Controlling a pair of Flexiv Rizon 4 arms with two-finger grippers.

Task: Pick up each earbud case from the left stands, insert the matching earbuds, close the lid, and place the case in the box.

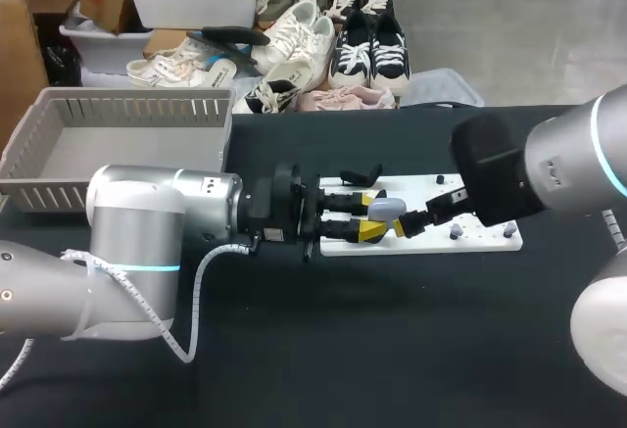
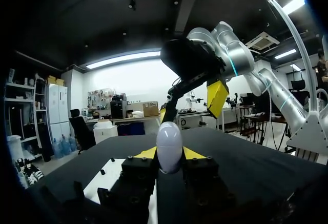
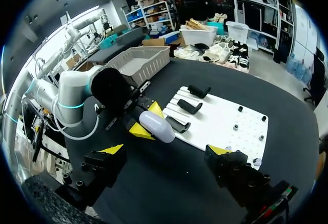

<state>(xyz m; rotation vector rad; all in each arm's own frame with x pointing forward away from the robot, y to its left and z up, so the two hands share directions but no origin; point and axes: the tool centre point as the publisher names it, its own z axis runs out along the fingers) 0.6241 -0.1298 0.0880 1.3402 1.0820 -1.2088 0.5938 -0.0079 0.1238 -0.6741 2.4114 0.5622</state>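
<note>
Gripping the earbud case [image 1: 385, 210] in our left pincer [image 2: 169, 154] over the stand board [image 1: 482, 244], we see its long axis point straight out toward our right pincer [image 3: 166, 151], spread open just beyond its tip.

Black table [image 1: 392, 369] fills lower part of head view; far edge runs across upper part, left to right. Top flat, dark, dull (looks like cloth to me). Same black top lies under things in both wrist views.
</note>
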